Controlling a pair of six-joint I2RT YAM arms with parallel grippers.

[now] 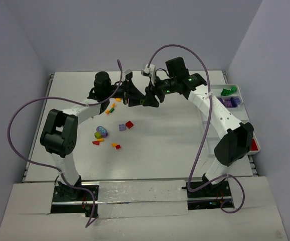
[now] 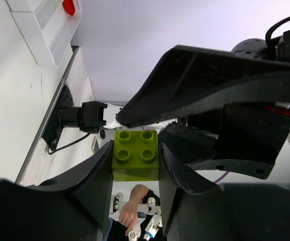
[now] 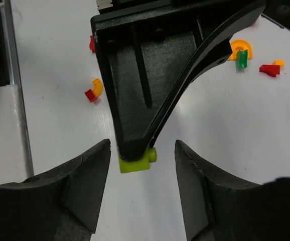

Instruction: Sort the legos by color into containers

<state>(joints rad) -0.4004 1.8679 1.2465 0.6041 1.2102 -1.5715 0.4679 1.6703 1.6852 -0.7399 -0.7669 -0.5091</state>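
Observation:
My left gripper [image 2: 135,168] is shut on a lime-yellow lego [image 2: 136,154], studs toward the camera, held up above the table. My right gripper [image 3: 141,186] is open, its two fingers either side of that same lime-yellow lego [image 3: 135,161] with a gap on each side. In the top view the left gripper [image 1: 131,93] and the right gripper [image 1: 149,98] meet tip to tip over the table's far middle. Loose legos [image 1: 125,126] lie below them. The white containers [image 1: 245,108] run along the right edge, with green [image 1: 229,91], purple [image 1: 230,103] and red [image 1: 254,145] bricks inside.
More loose bricks lie at the left-centre of the table [image 1: 101,132], [image 1: 116,145], and an orange arch with a green piece [image 3: 241,52] lies by the left arm. A purple cable [image 1: 205,130] loops beside the right arm. A clear strip [image 1: 140,193] lines the near edge.

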